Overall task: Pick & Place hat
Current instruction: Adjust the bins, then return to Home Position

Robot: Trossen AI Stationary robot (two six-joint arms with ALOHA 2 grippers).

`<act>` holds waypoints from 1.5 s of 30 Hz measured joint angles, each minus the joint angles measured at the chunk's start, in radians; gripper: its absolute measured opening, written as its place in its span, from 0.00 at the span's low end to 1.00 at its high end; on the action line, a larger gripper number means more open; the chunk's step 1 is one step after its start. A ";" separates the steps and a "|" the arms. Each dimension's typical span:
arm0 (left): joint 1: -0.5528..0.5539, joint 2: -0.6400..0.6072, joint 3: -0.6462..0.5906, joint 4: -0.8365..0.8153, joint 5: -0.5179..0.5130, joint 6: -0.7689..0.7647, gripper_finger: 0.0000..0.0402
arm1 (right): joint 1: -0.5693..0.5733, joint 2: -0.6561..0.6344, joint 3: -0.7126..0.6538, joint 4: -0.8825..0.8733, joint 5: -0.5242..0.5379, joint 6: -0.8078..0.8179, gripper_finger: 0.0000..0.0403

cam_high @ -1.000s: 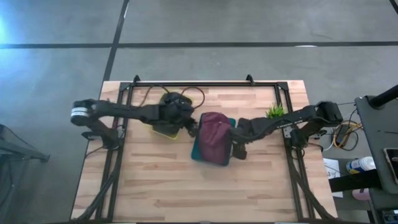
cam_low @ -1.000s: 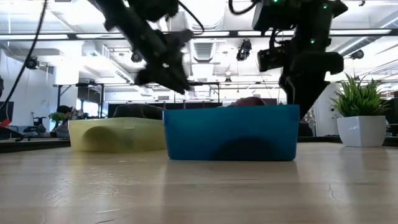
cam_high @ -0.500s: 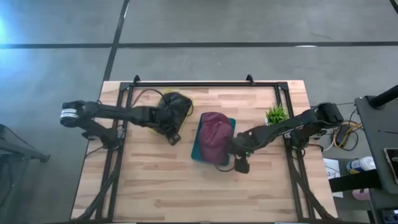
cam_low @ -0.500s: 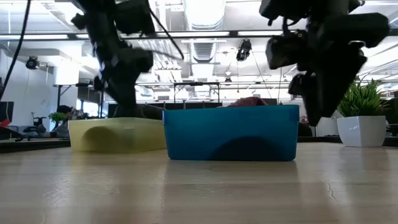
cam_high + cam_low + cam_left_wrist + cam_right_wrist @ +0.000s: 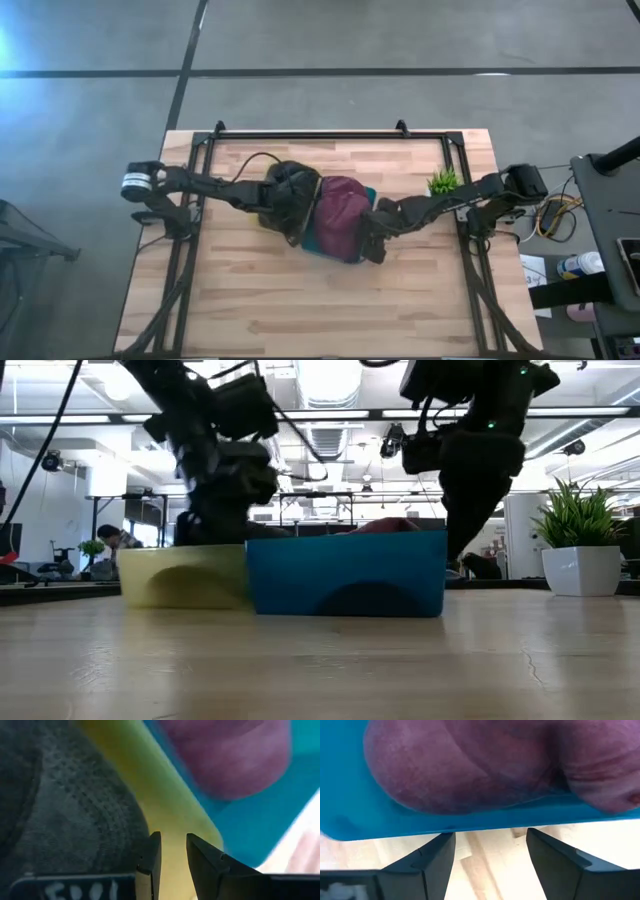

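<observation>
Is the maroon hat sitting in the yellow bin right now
No, the maroon hat lies in the blue bin, while the yellow bin beside it holds a dark grey hat.

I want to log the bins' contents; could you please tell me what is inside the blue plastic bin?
A maroon fabric hat fills the blue plastic bin, rising above its rim. The hat covers the bin's floor, so anything beneath cannot be seen.

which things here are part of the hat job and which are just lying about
Part of the job:
maroon hat, lying in the blue bin
dark grey hat, in the yellow bin
left gripper, nearly closed over the yellow bin's rim
right gripper, open at the blue bin's edge

Just lying about:
potted plant, at the table's right side
</observation>
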 joint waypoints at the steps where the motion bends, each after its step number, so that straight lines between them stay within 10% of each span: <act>1: -0.005 0.002 0.005 0.030 -0.002 0.001 0.21 | -0.011 0.000 -0.001 -0.001 0.000 -0.003 0.59; 25: -0.015 -0.031 0.027 0.071 0.004 -0.027 0.21 | -0.232 -0.025 -0.028 -0.042 0.018 -0.150 0.57; 33: -0.022 -0.219 0.089 -0.083 -0.089 -0.013 0.21 | -0.191 -0.153 -0.026 -0.120 -0.033 -0.148 0.58; 40: -0.106 -0.417 0.054 -0.566 -0.310 -0.156 0.21 | -0.097 -0.281 -0.083 -0.217 -0.039 -0.036 0.58; 45: -0.112 -0.500 -0.006 -0.558 -0.341 -0.252 0.21 | -0.028 -0.299 -0.140 -0.136 -0.047 0.110 0.58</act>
